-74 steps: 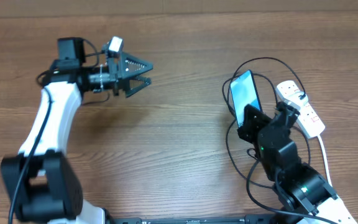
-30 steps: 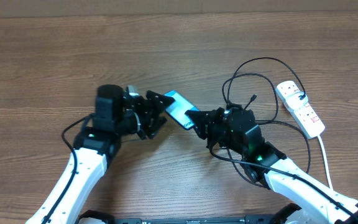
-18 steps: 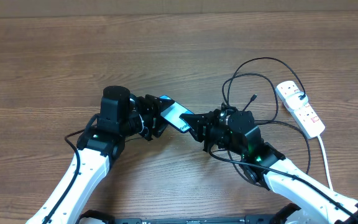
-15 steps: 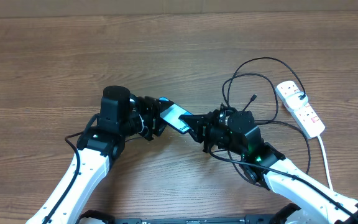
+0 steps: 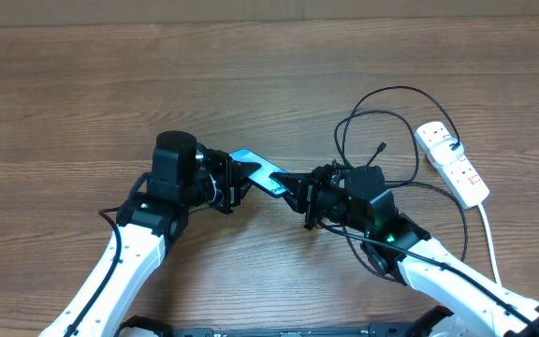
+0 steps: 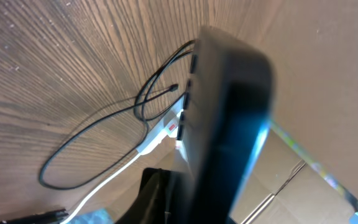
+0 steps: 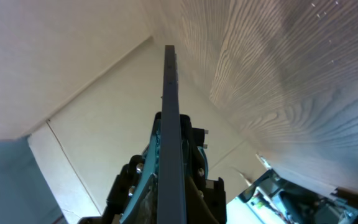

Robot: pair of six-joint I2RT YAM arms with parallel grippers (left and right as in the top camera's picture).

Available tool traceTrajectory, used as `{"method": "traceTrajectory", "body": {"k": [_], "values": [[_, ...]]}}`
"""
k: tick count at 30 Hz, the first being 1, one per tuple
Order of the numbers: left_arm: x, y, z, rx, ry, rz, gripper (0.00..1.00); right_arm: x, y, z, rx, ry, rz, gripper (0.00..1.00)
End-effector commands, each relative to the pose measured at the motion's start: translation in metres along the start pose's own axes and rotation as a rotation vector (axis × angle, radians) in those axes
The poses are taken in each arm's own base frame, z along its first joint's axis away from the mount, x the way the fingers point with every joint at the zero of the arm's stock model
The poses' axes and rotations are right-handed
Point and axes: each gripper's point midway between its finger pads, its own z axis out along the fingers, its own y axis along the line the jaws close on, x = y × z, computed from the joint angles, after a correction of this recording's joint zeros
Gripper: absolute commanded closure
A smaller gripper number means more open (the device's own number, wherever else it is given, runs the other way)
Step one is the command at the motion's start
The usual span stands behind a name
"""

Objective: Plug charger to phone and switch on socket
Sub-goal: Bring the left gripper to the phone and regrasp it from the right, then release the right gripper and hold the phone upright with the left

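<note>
The phone (image 5: 254, 168) hangs above the middle of the table, tilted, its blue screen partly showing. My right gripper (image 5: 293, 187) is shut on its right end; in the right wrist view the phone (image 7: 169, 118) runs edge-on between the jaws of the right gripper (image 7: 170, 186). My left gripper (image 5: 235, 178) is shut on its left end, and in the left wrist view the dark phone (image 6: 229, 118) fills the jaws. The charger (image 5: 374, 117) lies in loose black loops at the right, its tip (image 5: 380, 148) free. Beyond it lies the socket (image 5: 453, 165).
The socket's white cord (image 5: 488, 234) runs toward the front right edge. In the left wrist view the charger (image 6: 98, 127), the socket (image 6: 171, 127) and its white cord (image 6: 107, 183) lie on the wood behind the phone. A cardboard wall (image 7: 92, 106) stands at the back.
The right arm has brought the phone from beside the socket to the table's middle. The left arm came to meet it, and its jaws have closed on the phone's left end.
</note>
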Motion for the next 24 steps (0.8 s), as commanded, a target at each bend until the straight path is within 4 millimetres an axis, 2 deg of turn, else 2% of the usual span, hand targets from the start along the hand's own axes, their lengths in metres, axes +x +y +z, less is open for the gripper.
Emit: {"method": "traceTrajectory", "body": {"k": [1,4,5,8,11,14,16,17,19,21,23,24], "values": [[0.003,-0.004,0.0,0.011,0.011,-0.03,0.94,0.02,0.001,-0.001,0.013,0.084,-0.015,0.96],[0.002,-0.004,0.0,0.012,0.006,-0.03,0.96,0.02,0.001,-0.001,0.013,0.088,-0.017,0.96],[0.001,-0.005,0.0,0.014,-0.001,-0.03,0.96,0.021,0.0,-0.001,0.018,0.09,-0.018,0.93],[-0.007,-0.006,0.0,0.025,-0.051,0.005,0.96,0.018,-0.005,-0.001,0.04,0.081,-0.011,0.78],[-0.018,-0.009,-0.002,0.035,-0.108,0.078,0.95,0.007,-0.022,-0.001,0.103,0.037,-0.019,0.64],[-0.03,-0.012,-0.005,0.04,-0.173,0.19,0.95,-0.014,-0.034,-0.004,0.147,-0.055,-0.163,0.55],[-0.038,-0.014,-0.008,0.036,-0.197,0.271,0.96,-0.035,-0.035,-0.007,0.165,-0.142,-0.362,0.54],[-0.047,-0.011,-0.014,0.014,-0.207,0.345,0.96,-0.056,-0.028,-0.012,0.18,-0.234,-0.587,0.54],[-0.056,-0.002,-0.019,-0.025,-0.205,0.364,0.96,-0.065,-0.023,-0.016,0.192,-0.258,-0.724,0.54],[-0.061,0.007,-0.022,-0.062,-0.191,0.375,0.96,-0.075,-0.019,-0.021,0.205,-0.278,-0.803,0.51],[-0.065,0.017,-0.023,-0.095,-0.152,0.382,0.96,-0.09,-0.014,-0.028,0.227,-0.321,-0.867,0.38],[-0.065,0.02,-0.022,-0.102,-0.125,0.388,0.96,-0.098,-0.012,-0.033,0.244,-0.346,-0.874,0.36]]}}
